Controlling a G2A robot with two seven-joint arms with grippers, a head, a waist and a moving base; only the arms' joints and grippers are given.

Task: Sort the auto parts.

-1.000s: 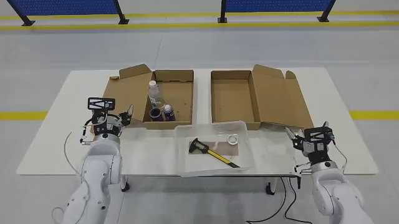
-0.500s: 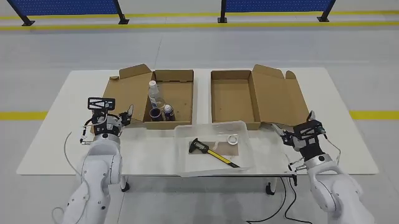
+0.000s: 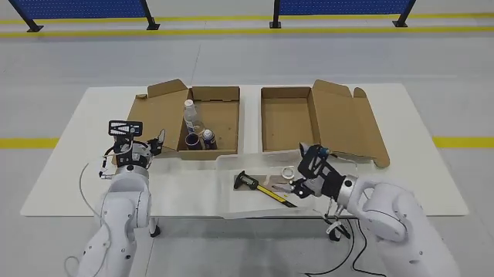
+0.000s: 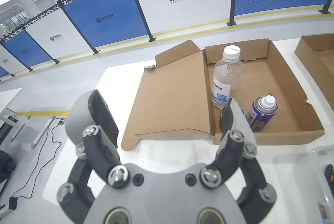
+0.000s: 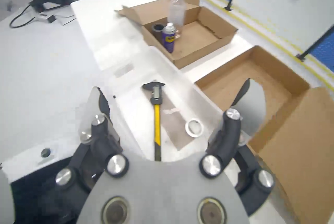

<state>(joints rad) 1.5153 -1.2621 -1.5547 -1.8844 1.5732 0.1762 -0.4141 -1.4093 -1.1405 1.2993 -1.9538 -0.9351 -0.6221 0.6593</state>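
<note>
The left pincer (image 4: 164, 115) and right pincer (image 5: 173, 97) gape wide, 2 arms bent.

- On the table (image 3: 77, 146), two boxes sit side by side at mid frame: left box (image 3: 224, 115), right box (image 3: 285, 123).
- A bottle (image 3: 191, 115), a can (image 3: 208, 138) and a cup (image 3: 191, 140) stand along the left box's left and lower sides.
- A tray (image 3: 231, 200) lies below both boxes.
- In the tray, a caliper (image 3: 247, 180) lies left and a ring (image 3: 288, 173) right.

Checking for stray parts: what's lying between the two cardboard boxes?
Nothing. In the top view, a bare strip of white table separates the loaded box from the empty box.
</note>
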